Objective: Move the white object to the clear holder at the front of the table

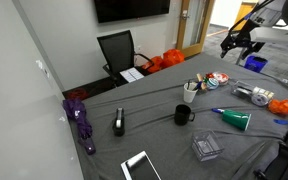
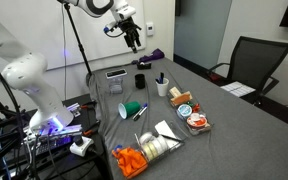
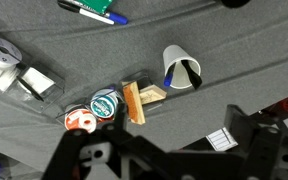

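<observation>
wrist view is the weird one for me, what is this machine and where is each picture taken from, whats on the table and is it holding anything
It is a robot arm with a two-fingered gripper. Two cameras stand in the room; the wrist view looks down from the arm itself. On the grey-clothed table lie a black mug, a green cup on its side, a clear holder and a tablet. The gripper hangs above the table, open, holding nothing.

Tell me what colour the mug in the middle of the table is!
Black. The mug shows best in an exterior view, against the grey cloth.
</observation>
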`<state>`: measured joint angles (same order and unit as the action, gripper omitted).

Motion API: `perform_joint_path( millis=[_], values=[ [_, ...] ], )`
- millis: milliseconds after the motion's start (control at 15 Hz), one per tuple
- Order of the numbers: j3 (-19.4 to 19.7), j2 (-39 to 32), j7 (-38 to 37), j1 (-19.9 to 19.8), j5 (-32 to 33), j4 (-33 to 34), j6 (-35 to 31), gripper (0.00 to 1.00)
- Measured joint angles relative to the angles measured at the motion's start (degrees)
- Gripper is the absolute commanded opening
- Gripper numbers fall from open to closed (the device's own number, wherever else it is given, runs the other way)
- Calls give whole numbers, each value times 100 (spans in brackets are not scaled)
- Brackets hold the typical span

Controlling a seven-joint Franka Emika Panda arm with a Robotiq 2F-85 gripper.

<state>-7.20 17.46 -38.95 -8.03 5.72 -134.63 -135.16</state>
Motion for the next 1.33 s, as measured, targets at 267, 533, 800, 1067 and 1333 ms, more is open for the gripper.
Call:
perform_joint_path(
  millis=[267,533,800,1067,1333],
  values=[
    [11,-346,-657,37,340,294,3,100],
    [15,-318,-657,44,340,294,3,100],
    [24,-319,-657,51,340,294,3,100],
    [290,-407,-639,33,339,409,7,100],
    [610,-798,-624,4,339,813,25,100]
  ],
)
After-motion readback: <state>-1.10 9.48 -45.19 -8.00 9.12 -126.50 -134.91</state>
